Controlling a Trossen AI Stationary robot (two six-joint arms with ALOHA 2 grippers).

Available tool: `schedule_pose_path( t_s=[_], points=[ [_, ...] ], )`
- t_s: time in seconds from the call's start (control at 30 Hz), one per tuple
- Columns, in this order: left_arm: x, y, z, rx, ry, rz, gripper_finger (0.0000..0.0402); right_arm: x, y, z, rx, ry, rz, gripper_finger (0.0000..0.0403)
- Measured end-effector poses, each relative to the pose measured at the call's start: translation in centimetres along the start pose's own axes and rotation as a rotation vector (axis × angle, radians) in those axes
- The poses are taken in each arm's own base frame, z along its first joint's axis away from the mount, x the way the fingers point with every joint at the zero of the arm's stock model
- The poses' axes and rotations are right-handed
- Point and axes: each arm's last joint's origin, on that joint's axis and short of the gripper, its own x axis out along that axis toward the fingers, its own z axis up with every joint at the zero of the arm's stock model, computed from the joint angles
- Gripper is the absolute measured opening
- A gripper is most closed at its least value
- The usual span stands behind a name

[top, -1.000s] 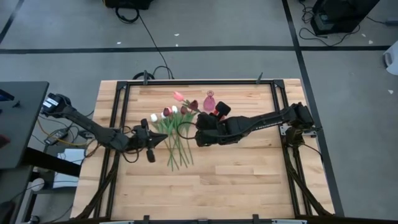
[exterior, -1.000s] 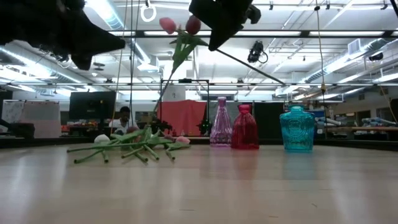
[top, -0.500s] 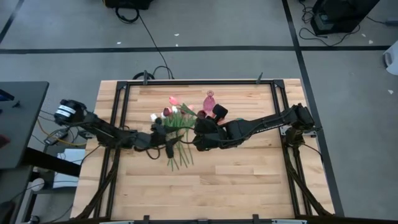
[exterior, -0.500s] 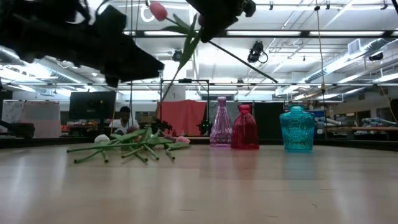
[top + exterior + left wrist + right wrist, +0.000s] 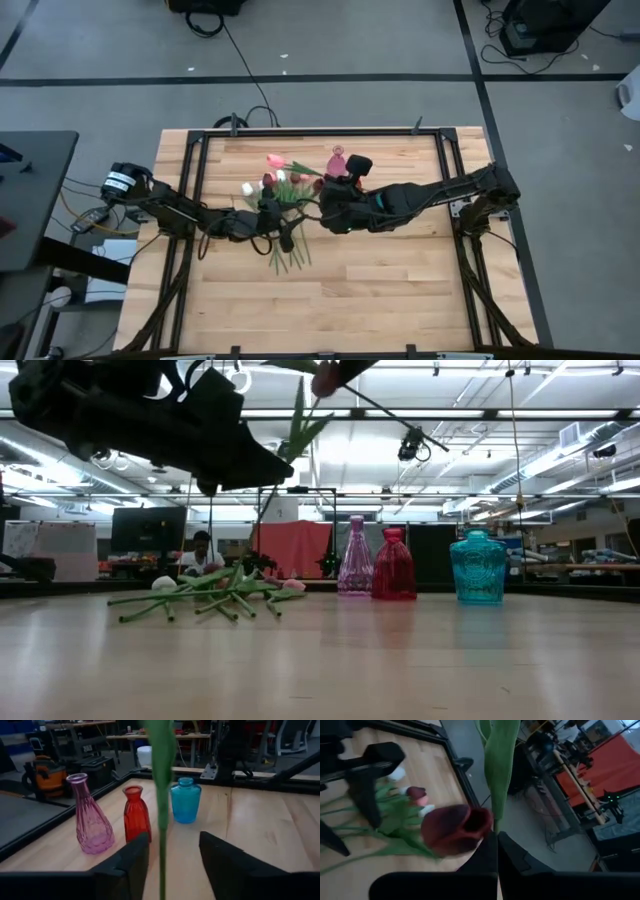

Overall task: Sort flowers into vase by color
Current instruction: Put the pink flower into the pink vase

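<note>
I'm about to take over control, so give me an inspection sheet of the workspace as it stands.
Surface: wooden table, black frame.
Job's things: tulip pile on the table; pink vase, red vase, blue vase upright in a row.
Clutter: nothing seen.
Grippers: right pincer shut on a lifted stem, dark red tulip beside it; left pincer open around that stem.
Cables: black cable on the floor.
Surroundings: person behind the table.

Left gripper extended to mid-table, raised, fingers parted. Right gripper reaches in from the right edge, raised, fingers pressed together at their tips.
</note>
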Motion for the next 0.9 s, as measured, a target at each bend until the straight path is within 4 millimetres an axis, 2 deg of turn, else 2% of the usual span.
schedule_pose_path(
  t_s=[0.13,0.27,0.3,0.5,0.6,0.73,0.9],
  points=[
    [0.0,0.0,-0.2,0.037,0.014,0.003,0.0103,-0.8,-0.6,0.0,0.031,-0.011,0.015,0.0004],
    [0.0,0.0,-0.2,0.062,0.02,0.004,0.002,-1.9,-2.3,-0.6,0.106,0.02,0.038,0.0004],
    [0.0,0.0,-0.2,0.063,0.02,0.004,0.0011,-2.0,-2.9,-0.9,0.124,0.037,0.04,0.0004],
    [-0.3,0.2,0.2,0.058,0.008,0.003,0.0007,-3.0,-5.7,-1.6,0.186,0.062,0.026,0.0004],
    [-0.7,0.4,0.0,0.092,0.063,-0.014,0.0005,-3.1,-6.3,-1.7,0.222,0.067,0.035,0.0004],
    [-1.2,0.4,-0.2,0.087,0.131,-0.053,0.001,-2.4,-5.8,-2.2,0.23,0.065,-0.02,0.0004],
    [-2.1,-0.5,-0.6,0.089,0.122,-0.113,0.0009,-1.6,-4.5,-3.9,0.284,0.054,-0.024,0.0004]
  ],
)
